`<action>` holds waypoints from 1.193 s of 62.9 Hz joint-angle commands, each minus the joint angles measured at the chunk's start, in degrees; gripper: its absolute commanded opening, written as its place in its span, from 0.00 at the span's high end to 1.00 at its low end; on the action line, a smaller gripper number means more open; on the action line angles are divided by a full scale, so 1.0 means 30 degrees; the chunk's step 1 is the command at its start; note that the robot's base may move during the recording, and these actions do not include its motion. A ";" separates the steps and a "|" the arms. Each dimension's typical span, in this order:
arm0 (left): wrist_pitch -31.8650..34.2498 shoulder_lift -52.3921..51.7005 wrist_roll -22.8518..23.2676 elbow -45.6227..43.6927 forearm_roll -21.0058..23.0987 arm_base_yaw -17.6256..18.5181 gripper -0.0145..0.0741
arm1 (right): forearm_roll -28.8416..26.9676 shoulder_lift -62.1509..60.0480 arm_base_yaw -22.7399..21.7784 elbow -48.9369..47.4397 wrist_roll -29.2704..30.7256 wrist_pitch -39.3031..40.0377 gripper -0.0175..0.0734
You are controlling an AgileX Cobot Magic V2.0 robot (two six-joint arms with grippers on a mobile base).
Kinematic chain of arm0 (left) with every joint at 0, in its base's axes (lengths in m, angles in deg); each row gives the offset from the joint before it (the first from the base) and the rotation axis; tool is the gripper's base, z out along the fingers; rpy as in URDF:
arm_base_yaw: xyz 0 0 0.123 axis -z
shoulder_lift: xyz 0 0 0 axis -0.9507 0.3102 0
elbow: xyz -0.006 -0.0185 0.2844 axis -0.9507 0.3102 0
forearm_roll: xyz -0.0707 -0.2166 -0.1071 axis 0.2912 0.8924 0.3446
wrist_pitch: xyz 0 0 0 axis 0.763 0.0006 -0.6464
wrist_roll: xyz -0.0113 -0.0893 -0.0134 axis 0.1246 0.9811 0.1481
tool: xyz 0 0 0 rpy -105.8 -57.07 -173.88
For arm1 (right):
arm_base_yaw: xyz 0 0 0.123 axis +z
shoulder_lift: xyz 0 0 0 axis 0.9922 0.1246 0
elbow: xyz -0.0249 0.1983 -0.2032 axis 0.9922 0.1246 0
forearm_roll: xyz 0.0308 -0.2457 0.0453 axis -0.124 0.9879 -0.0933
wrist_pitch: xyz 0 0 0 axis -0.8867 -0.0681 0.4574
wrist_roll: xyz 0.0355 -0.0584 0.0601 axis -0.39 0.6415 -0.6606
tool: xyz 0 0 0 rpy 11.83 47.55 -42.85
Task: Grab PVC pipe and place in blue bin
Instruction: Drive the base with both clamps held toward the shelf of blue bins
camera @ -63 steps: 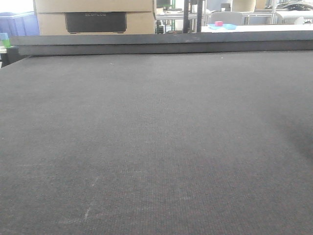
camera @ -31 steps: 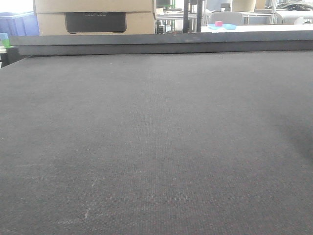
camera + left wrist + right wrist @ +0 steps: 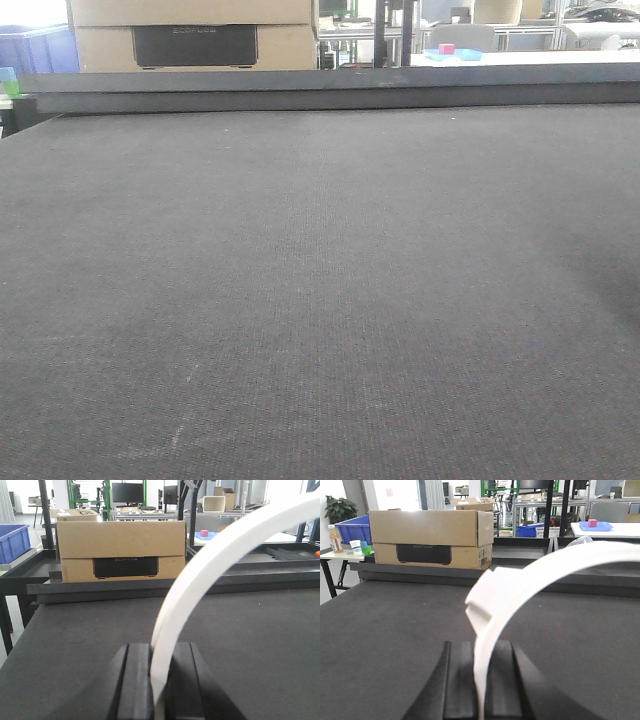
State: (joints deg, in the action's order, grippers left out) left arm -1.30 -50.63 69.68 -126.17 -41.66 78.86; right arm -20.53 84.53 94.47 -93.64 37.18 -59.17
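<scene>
Left gripper (image 3: 159, 652): jaws narrow, clamped on white PVC pipe (image 3: 210, 557). Pipe curved, long axis rising from jaws and arcing to upper right, above bench (image 3: 75, 630). Right gripper (image 3: 479, 652): likewise clamped on PVC pipe (image 3: 545, 570) with stepped collar, arcing up-right. Same piece or second: cannot tell. Front view: bench surface unchanged from earlier frames.

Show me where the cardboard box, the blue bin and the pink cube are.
cardboard box (image 3: 120, 540), left wrist view, front face.
blue bin (image 3: 14, 545), left wrist view, side wall.
pink cube (image 3: 592, 523), right wrist view, front face.
</scene>
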 commanded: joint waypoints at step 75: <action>0.0568 -0.0138 0.0024 -0.0003 -0.0027 0.0034 0.96 | 0.0188 -0.0070 0.0008 0.0063 0.0055 0.0334 0.99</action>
State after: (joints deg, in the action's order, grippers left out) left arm -1.19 -51.03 69.68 -126.17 -41.89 78.86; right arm -20.53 84.53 94.47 -93.64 37.18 -59.17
